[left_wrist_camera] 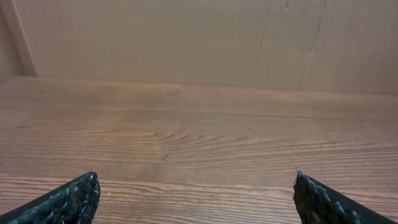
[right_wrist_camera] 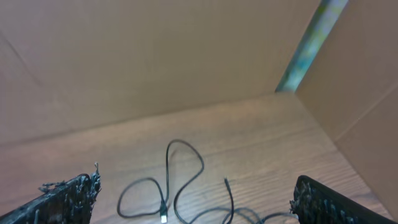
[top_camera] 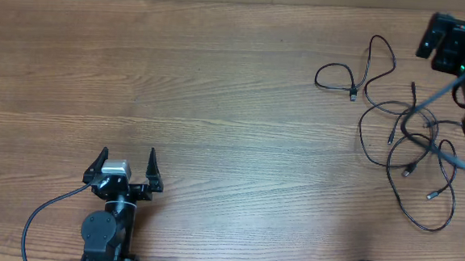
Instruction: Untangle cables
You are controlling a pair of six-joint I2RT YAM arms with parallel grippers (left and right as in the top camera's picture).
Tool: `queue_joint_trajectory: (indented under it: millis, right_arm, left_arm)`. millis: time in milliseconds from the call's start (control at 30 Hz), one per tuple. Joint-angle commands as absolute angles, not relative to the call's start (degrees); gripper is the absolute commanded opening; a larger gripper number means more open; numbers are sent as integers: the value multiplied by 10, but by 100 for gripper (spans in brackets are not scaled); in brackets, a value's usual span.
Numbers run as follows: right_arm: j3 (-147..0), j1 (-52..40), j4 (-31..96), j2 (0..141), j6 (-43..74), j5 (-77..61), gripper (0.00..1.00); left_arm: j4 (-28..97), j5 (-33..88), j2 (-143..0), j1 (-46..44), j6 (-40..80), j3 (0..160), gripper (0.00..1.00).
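Note:
Several thin black cables lie in a loose tangle on the wooden table at the right, with small plugs at their ends. One cable loops out to the upper left. My right gripper is raised over the far right side, above and behind the tangle, open and empty. In the right wrist view its fingers frame the looped cable and a plug end below them. My left gripper is open and empty at the near left, far from the cables; the left wrist view shows bare wood and a cardboard wall behind it.
Cardboard walls stand along the back and right side of the table, meeting in a corner near the tangle. A thicker black arm cable crosses over the tangle on the right. The left arm base is at the front edge.

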State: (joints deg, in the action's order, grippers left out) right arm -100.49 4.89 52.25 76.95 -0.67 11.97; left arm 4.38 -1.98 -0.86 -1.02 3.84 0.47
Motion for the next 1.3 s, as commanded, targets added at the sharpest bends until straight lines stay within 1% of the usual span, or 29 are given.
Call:
queue_joint_trajectory:
  millis: [0, 233, 567, 800, 1067, 1267]
  right_arm:
    - [-994, 46, 520, 716, -5, 119, 100]
    - [-912, 26, 520, 651, -5, 119, 100]
    - [-752, 26, 535, 644, -5, 119, 100]
    - [-676, 14, 535, 642, -5, 119, 100]
    - [-642, -15, 535, 642, -5, 119, 100]
    - [-639, -19, 535, 642, -5, 119, 100]
  left_arm:
    - [43, -19, -3, -9, 26, 3, 100]
    - [43, -19, -3, -9, 26, 3, 100]
    - [43, -19, -3, -9, 26, 3, 100]
    - [43, -19, -3, -9, 26, 3, 100]
    - [43, -19, -3, -9, 26, 3, 100]
    - [43, -19, -3, -9, 26, 3, 99]
